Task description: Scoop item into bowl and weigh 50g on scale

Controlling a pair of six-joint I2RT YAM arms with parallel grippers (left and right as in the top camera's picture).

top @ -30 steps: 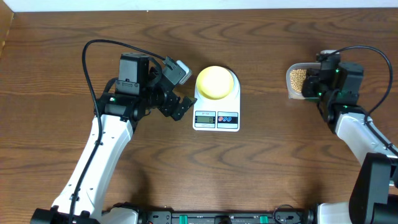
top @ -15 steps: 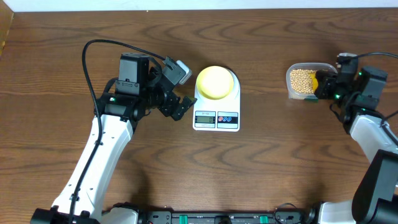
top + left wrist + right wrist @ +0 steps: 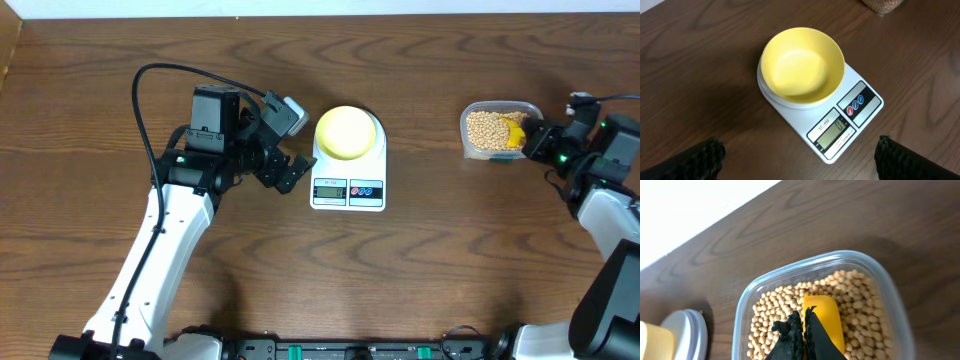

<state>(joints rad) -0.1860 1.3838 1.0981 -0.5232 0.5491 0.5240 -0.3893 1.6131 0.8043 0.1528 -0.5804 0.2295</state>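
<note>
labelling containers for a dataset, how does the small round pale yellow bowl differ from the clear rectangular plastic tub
The small round pale yellow bowl is opaque; the clear rectangular plastic tub is see-through. The bowl is empty, while the tub holds tan beans and a yellow scoop. The bowl sits on the white digital scale; the tub sits directly on the wooden table. Both are open-topped.
</note>
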